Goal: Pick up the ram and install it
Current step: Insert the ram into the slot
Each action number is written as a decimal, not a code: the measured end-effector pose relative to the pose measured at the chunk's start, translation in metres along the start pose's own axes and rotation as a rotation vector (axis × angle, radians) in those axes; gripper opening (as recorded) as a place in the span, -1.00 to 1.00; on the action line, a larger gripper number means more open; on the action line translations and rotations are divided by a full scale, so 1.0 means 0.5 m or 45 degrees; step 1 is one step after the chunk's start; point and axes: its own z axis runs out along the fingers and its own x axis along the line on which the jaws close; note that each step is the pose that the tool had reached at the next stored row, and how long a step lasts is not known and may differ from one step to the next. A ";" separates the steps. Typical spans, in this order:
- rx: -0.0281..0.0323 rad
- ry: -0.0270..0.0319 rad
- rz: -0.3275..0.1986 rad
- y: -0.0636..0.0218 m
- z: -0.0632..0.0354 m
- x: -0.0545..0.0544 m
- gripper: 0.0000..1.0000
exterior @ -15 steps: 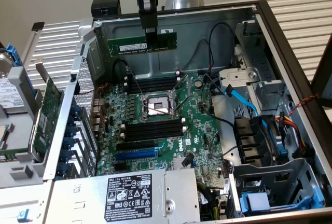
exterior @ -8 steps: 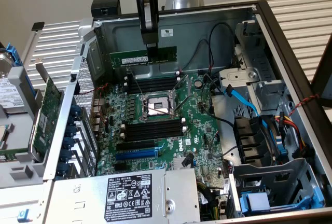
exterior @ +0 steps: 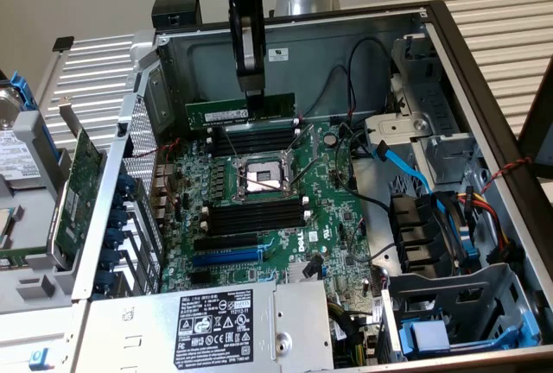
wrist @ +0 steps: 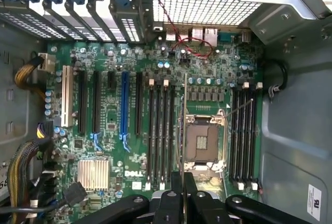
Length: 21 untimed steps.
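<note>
My gripper (exterior: 254, 102) reaches down into the open computer case and is shut on the ram (exterior: 239, 111). The ram is a long green stick with a white label, held level by its upper edge. It hangs above the far bank of black memory slots (exterior: 256, 141), apart from them, beyond the CPU socket (exterior: 262, 176). In the wrist view the ram (wrist: 184, 125) appears edge-on as a thin line running out from the gripper (wrist: 183, 181). That line lies between one bank of memory slots (wrist: 161, 130) and the CPU socket (wrist: 201, 141). A second bank of slots (wrist: 243, 130) sits past the socket.
A larger green expansion card (exterior: 80, 174) leans outside the case at the exterior view's left. The power supply (exterior: 216, 321) with its label fills the near edge. Cables and a blue data lead (exterior: 402, 166) run beside the drive cage (exterior: 458, 304). Case walls (exterior: 346, 45) surround the motherboard.
</note>
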 end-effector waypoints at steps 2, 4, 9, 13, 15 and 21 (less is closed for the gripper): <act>0.0001 -0.0002 0.000 0.000 0.007 0.004 -0.74; 0.0001 -0.0002 0.000 0.000 0.015 0.005 -0.74; 0.0002 -0.0003 0.000 -0.001 0.032 0.005 -0.74; 0.0002 0.0000 0.000 -0.001 0.041 0.006 -0.74; 0.0002 -0.0001 0.000 -0.001 0.045 0.006 -0.74; 0.0007 0.0103 0.000 -0.001 0.050 0.006 -0.74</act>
